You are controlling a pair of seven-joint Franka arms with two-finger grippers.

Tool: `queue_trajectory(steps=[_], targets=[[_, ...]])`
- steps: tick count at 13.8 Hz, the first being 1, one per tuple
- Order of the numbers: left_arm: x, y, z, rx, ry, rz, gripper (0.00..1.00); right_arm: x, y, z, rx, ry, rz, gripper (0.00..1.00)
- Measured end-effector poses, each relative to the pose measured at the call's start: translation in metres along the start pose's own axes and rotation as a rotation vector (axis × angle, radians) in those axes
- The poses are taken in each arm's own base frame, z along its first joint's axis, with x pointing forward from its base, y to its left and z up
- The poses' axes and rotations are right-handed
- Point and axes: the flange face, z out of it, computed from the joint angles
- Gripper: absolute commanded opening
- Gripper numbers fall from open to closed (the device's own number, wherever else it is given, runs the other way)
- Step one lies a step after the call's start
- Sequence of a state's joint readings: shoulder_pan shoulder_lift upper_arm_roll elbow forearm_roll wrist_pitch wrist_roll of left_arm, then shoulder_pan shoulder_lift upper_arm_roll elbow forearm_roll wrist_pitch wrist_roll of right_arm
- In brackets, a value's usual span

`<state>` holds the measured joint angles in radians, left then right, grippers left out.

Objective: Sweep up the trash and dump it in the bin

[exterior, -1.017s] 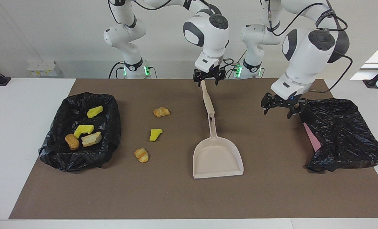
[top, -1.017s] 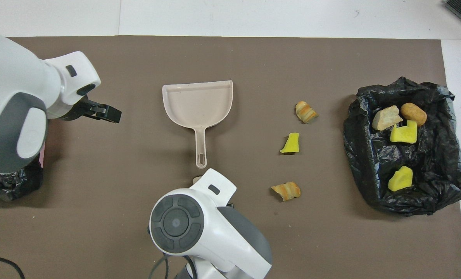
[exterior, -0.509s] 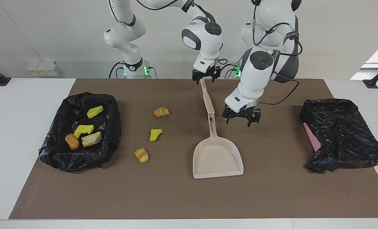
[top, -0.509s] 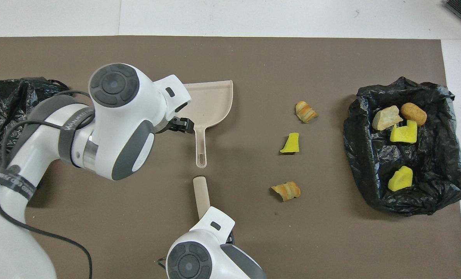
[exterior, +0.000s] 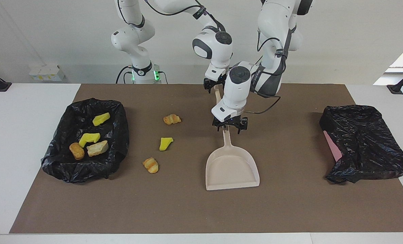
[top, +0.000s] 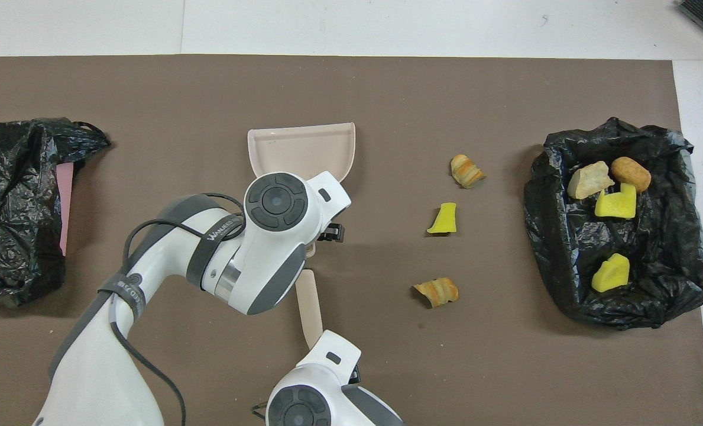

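A: Which step is running?
B: Tool pickup. Left jaws are hanging open astride the dustpan (exterior: 232, 167) handle, and next they're needing to drop and clamp. Right jaws are sitting at the beige handle (top: 308, 307) end; can't tell the grip.
A: Trash (exterior: 165, 143)?
B: Three scraps are lying on the counter (exterior: 187, 210) between dustpan and bin (exterior: 54, 164). The yellow wedge is lying lengthwise, tapering away from the robots.

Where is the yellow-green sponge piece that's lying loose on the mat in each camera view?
Facing view: the yellow-green sponge piece lies on the brown mat between the dustpan and the black-lined bin.
Overhead view: same piece, mid-mat, again between dustpan and bin.
Shared landmark: the two croissant chunks flanking it.
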<state>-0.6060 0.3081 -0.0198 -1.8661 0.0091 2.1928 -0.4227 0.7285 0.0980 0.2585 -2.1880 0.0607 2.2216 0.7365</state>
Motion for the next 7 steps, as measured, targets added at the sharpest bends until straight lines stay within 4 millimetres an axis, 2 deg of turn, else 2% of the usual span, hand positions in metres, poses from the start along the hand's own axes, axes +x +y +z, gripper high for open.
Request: queue_trajectory(steps=[1, 2, 4, 7], targets=[[0.001, 0.002, 0.004, -0.001, 0.002, -0.006, 0.18, 0.000, 0.000, 0.000, 0.007, -0.006, 0.007, 0.53], [0.002, 0.000, 0.006, 0.000, 0.002, -0.009, 0.00, 0.000, 0.000, 0.000, 0.011, -0.009, 0.011, 0.38], [0.005, -0.006, 0.005, 0.001, 0.013, -0.015, 0.00, 0.000, 0.000, 0.000, 0.013, -0.012, 0.014, 0.01], [0.011, -0.012, 0.002, 0.004, 0.031, -0.014, 0.00, -0.001, -0.001, -0.001, 0.019, -0.016, 0.031, 0.00]])
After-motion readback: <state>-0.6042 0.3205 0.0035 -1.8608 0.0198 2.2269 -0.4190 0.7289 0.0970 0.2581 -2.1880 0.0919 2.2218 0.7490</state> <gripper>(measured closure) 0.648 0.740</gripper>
